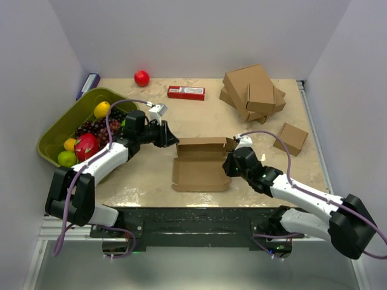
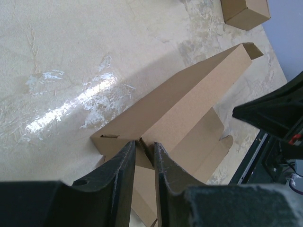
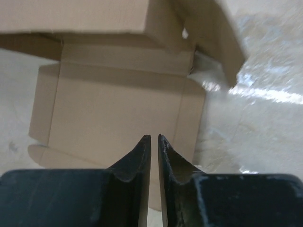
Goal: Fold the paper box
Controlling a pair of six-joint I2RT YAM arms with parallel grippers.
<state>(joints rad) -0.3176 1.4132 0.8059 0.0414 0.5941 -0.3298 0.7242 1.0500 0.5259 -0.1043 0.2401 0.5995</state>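
The paper box point(image 1: 199, 174) lies open at the middle of the table, its base flat and its back wall point(image 1: 202, 145) raised. My left gripper point(image 1: 172, 138) is at the box's back left corner. In the left wrist view it point(image 2: 144, 144) is shut on a side flap of the paper box point(image 2: 189, 104), with the brown flap between its fingers. My right gripper point(image 1: 228, 164) hovers at the box's right edge. In the right wrist view its fingers point(image 3: 154, 137) are nearly together above the base panel point(image 3: 113, 109), with nothing between them.
A green bin point(image 1: 60, 121) of fruit stands at the left. A red apple point(image 1: 142, 77) and a red packet point(image 1: 185, 92) lie at the back. A pile of cardboard boxes point(image 1: 254, 90) is at the back right, with a small brown box point(image 1: 291, 138) beside it.
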